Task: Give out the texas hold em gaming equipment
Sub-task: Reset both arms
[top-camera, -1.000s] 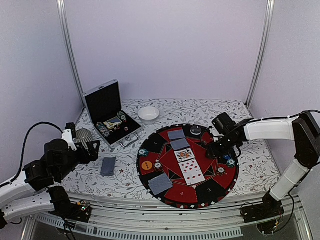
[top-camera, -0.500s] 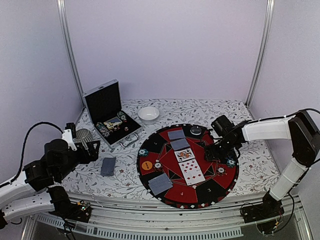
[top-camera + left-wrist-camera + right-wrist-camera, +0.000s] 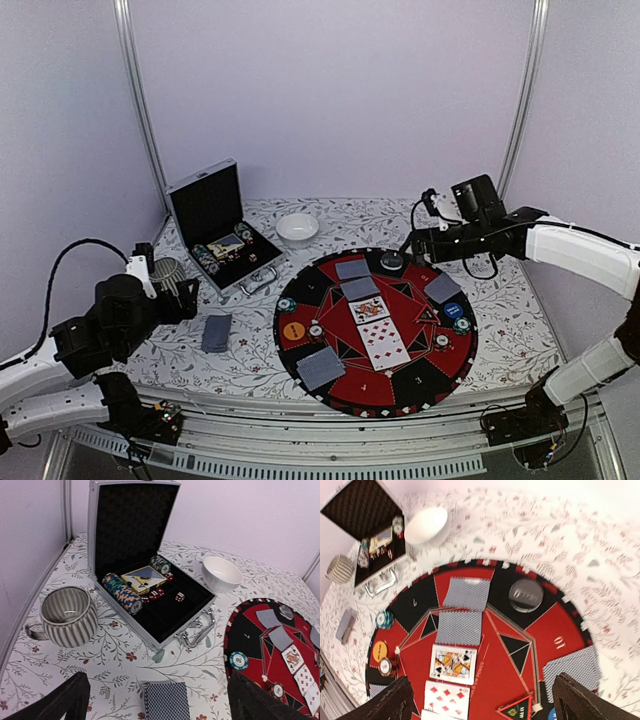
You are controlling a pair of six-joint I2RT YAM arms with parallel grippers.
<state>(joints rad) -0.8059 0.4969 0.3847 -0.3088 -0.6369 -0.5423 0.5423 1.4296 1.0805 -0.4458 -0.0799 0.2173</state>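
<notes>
the right gripper [image 3: 415, 244] has opened wide, is empty, and has lifted to the far side of the mat [image 3: 432, 378]. a new face-down card [image 3: 443, 288] lies on the mat's right part, so this deal seems done. the left gripper [image 3: 188, 298] hangs open beside the deck [image 3: 216, 332].

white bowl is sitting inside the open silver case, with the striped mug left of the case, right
No. The white bowl sits on the floral tablecloth outside the open silver case, off to its right, as the left wrist view shows. The striped mug is left of the case.
</notes>
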